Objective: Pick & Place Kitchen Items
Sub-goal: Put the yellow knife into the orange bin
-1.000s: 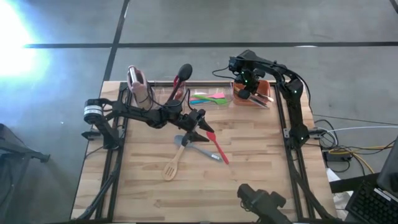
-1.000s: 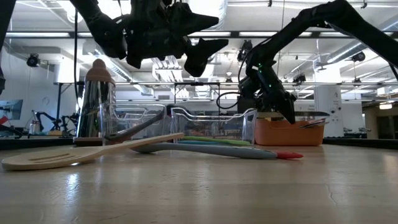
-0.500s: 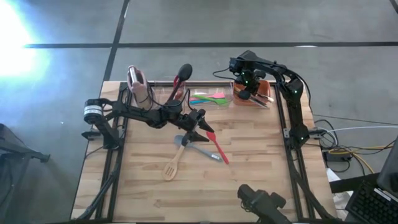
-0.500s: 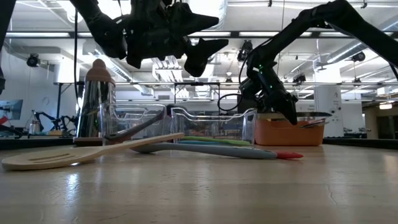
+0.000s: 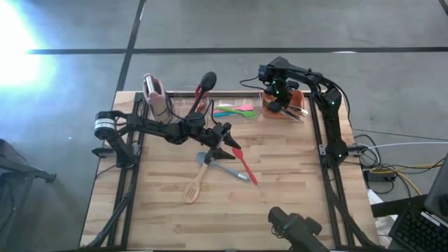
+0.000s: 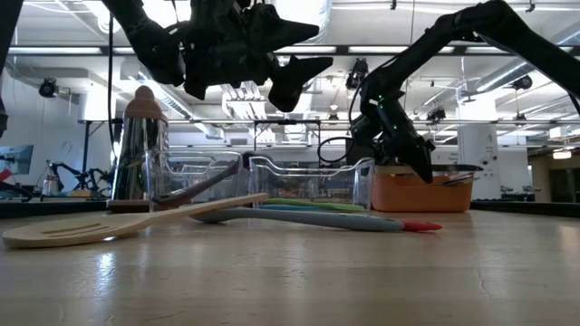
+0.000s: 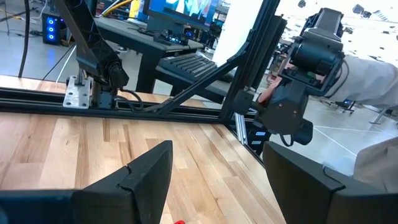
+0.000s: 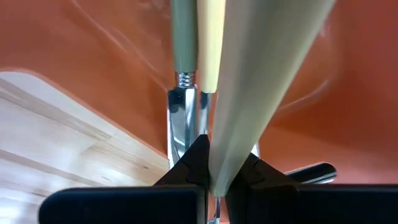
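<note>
In the upper right of the high view, the right gripper [image 5: 283, 105] hangs over the red-orange bin [image 5: 297, 110], its fingers clamped on a pale-handled knife [image 8: 261, 74]. Near the middle, the left gripper [image 5: 227, 145] hovers with fingers apart above the wooden spatula [image 5: 195, 183], the blue spatula [image 5: 225, 168] and the red spatula [image 5: 246, 166] lying on the table [image 5: 294, 189].

A light wooden tabletop [image 5: 280, 203] on a dark metal frame [image 5: 127, 183] stands on a grey floor [image 5: 210, 28]. Along its far edge sit a pink-topped metal container, a clear bin [image 5: 234, 106] and a red-orange bin [image 5: 288, 110] at the far right corner. Beyond the tabletop's right side lie cables [image 5: 399, 171] and what looks like a keyboard [image 5: 423, 227].
</note>
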